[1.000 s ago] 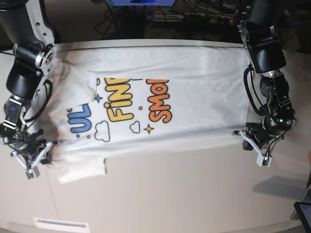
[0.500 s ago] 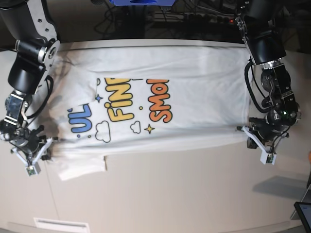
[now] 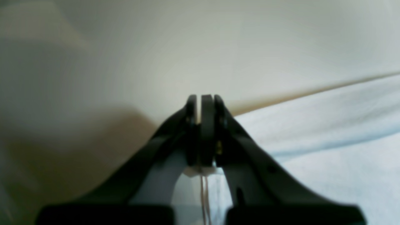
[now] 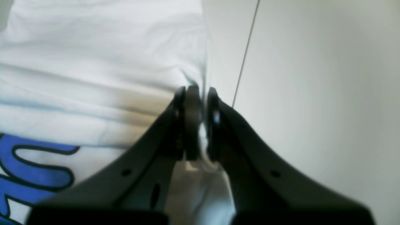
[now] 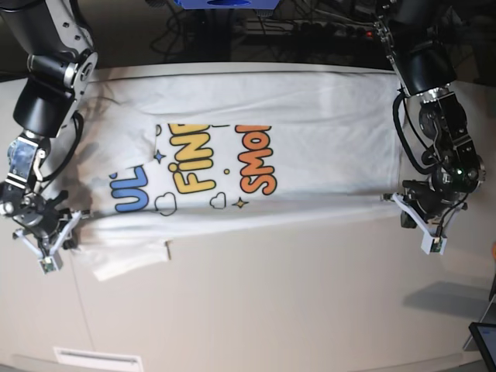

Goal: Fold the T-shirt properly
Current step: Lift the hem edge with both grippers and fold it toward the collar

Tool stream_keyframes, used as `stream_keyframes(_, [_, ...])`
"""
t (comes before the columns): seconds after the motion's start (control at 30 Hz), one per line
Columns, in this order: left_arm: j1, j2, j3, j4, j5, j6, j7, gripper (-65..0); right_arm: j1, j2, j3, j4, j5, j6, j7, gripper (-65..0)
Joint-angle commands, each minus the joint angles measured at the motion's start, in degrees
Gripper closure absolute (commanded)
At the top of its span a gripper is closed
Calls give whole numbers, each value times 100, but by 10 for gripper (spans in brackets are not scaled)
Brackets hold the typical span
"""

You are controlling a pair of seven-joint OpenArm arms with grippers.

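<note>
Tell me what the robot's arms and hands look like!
Both arms are chunky black tubes with silver-grey joints and looping black cables. The left hand and right hand each have two curved black fingers with flat pads, plus a little white bracket at the wrist. A tiny green light glows near the left wrist.

- Your T-shirt [image 5: 310, 132] is white, printed with blue, yellow and orange letters (outlined in black), white clouds and small stars.
- The table [image 5: 294, 310] under it is plain pale beige.
- Both arms you're driving are black, with white brackets at the wrists.
</note>
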Motion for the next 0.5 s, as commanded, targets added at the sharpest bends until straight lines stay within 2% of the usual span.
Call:
stream_keyframes(0.0, [-104, -92, -12, 107, 5, 37, -106, 0, 90, 105, 13, 141, 47, -51, 107, -28])
stream_keyframes(0.47, [467, -13, -12, 353, 14, 37, -97, 0, -235, 34, 13, 194, 38, -51, -77, -28])
